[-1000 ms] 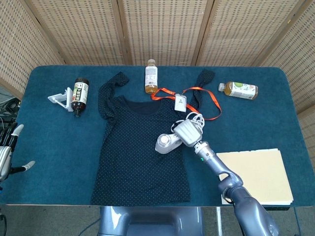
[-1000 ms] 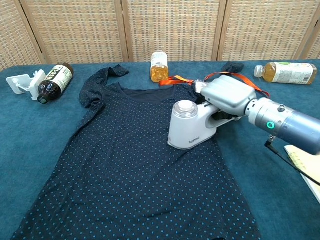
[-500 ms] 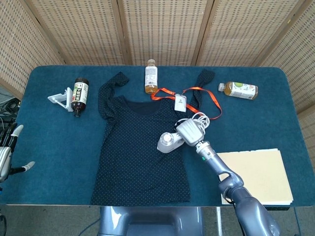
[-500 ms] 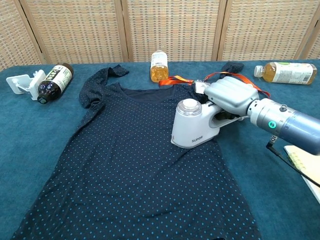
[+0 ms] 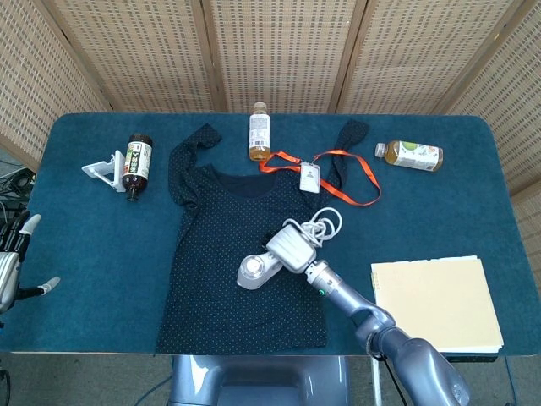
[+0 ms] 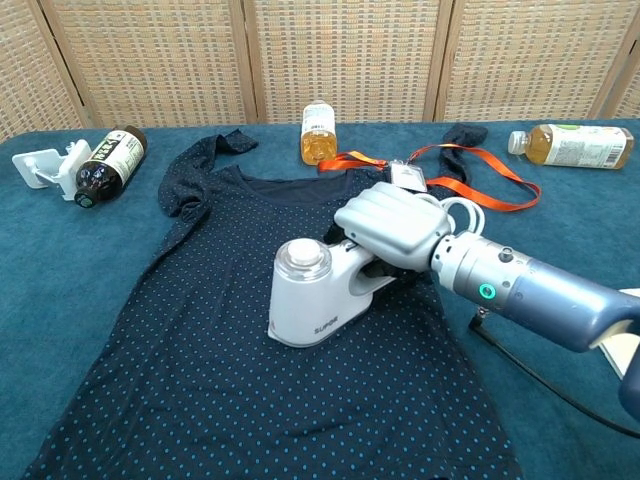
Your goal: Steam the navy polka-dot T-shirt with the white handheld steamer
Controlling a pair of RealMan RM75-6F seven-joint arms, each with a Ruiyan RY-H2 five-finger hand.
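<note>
Right robot hand [image 6: 392, 226] gripping white handheld steamer [image 6: 315, 293] by its handle, fingers wrapped around it, steamer base sitting on middle of navy polka-dot T-shirt [image 6: 200, 330]. T-shirt lying flat on blue counter [image 5: 101, 245]. Left robot hand [image 5: 13, 262] hanging off counter's left edge, fingers apart, holding nothing.

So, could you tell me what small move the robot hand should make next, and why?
Probably slide the white handheld steamer, held by the right robot hand, further down the navy polka-dot T-shirt: it sits mid-chest, and the lower half lies beyond it toward the hem.
</note>
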